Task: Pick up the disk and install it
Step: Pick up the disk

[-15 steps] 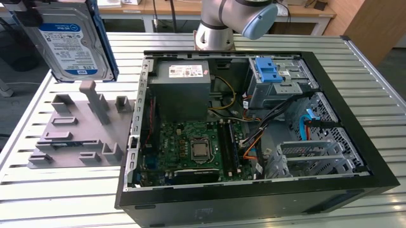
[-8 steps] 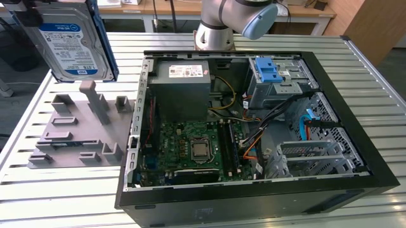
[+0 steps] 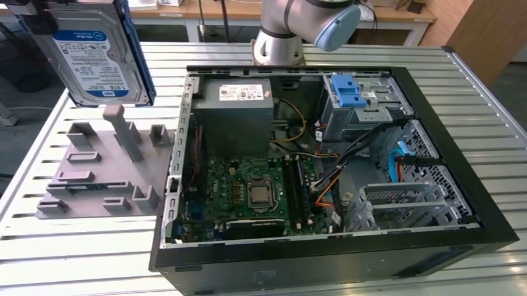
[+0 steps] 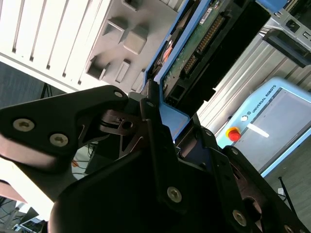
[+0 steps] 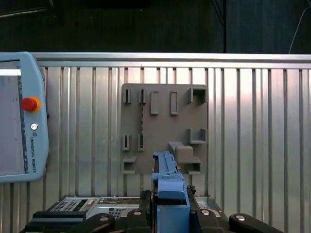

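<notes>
One disk (image 3: 95, 58) hangs upright in the air at the exterior view's left, its white-and-blue label facing the camera and its blue carrier framing the edges. It is above the grey moulded fixture (image 3: 91, 179) and clear of it, touching nothing on the surface (image 3: 82, 253). In the second wrist view the disk (image 4: 194, 48) shows its green circuit-board underside. There the end effector (image 4: 167, 121) has its black fingers (image 4: 148, 104) closed on the end of the blue carrier, one on each side. In the first wrist view the carrier's narrow blue edge (image 5: 167, 179) stands out from the end effector (image 5: 170, 213), with the fixture (image 5: 165, 126) lying flat on the slatted metal surface beyond it.

An open black computer case (image 3: 461, 154) lies just beside the fixture, on the exterior view's right. Inside it are a green motherboard (image 3: 247, 185), a grey power-supply box (image 3: 234, 117) and a metal drive cage (image 3: 362, 111) with a blue latch (image 3: 347, 91). The arm's base (image 3: 280, 46) rises behind the case. A pale blue teach pendant (image 5: 22, 116) with a red button rests on the surface, well apart from the fixture.
</notes>
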`<action>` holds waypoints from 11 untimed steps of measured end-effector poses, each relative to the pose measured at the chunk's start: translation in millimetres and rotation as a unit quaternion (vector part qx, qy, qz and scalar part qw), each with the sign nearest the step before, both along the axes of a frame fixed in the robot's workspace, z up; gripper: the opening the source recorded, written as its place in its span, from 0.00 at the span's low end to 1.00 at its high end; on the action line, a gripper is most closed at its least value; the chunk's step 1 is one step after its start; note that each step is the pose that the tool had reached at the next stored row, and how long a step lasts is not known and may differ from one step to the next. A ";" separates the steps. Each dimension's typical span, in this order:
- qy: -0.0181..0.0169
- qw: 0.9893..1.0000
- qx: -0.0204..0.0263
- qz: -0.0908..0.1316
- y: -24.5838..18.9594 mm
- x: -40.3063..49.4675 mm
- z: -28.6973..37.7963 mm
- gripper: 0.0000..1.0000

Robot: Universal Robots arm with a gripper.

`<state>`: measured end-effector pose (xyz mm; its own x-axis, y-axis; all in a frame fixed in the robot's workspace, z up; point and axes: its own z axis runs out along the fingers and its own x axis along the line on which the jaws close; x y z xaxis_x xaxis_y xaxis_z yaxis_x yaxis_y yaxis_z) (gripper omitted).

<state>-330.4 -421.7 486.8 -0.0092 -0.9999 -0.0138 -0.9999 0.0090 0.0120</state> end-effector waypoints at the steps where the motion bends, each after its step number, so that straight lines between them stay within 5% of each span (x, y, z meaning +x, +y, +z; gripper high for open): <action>1: 0.000 1.000 0.000 0.000 0.0 0.3 0.0 0.36; 11: 0.000 1.000 0.000 0.000 0.0 2.9 0.0 0.36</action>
